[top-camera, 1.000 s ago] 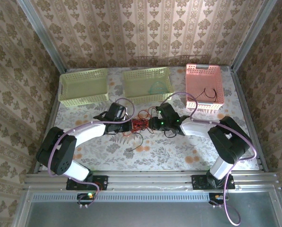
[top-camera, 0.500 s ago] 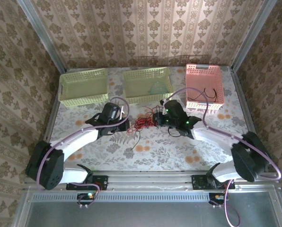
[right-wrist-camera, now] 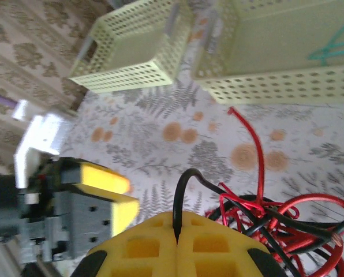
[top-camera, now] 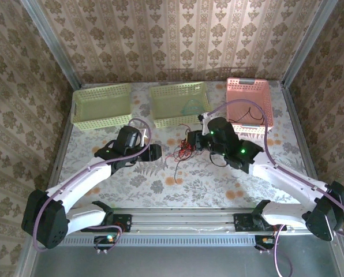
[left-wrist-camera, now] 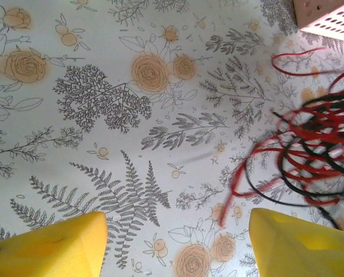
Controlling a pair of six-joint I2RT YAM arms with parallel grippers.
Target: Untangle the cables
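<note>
Overhead view of a floral-clothed table (top-camera: 218, 184) with three baskets along its far side. The pale green middle basket (top-camera: 178, 120) is the landmark here. The cables (top-camera: 183, 151), a small knot of red and black wire, hang from the right gripper above the cloth just on the near side of that basket, below its right half. One loose strand (top-camera: 175, 168) trails from the knot away from the basket, toward the table's near edge.

The right gripper (top-camera: 191, 144) sits at the knot's right side, near the basket's right front corner. Its wrist view shows two yellow pads (right-wrist-camera: 143, 242) pressed together with a black cable (right-wrist-camera: 178, 196) pinched in the seam between them. The wire rises out and bends into the red loops beside it.

The left gripper (top-camera: 156, 153) is below the basket's left front corner, just beside the knot but apart from it. Its wrist view shows yellow fingers (left-wrist-camera: 51, 248) spread wide with bare cloth between them, holding nothing. The red and black loops lie ahead and off toward the right-hand finger, not centred in the gap.

As a judgement, the knot lies between the two grippers, on a line parallel to the basket's front wall. The right arm has the hold. The left is nearest the free side and would likely need to shift toward the loops before closing on a strand.
</note>
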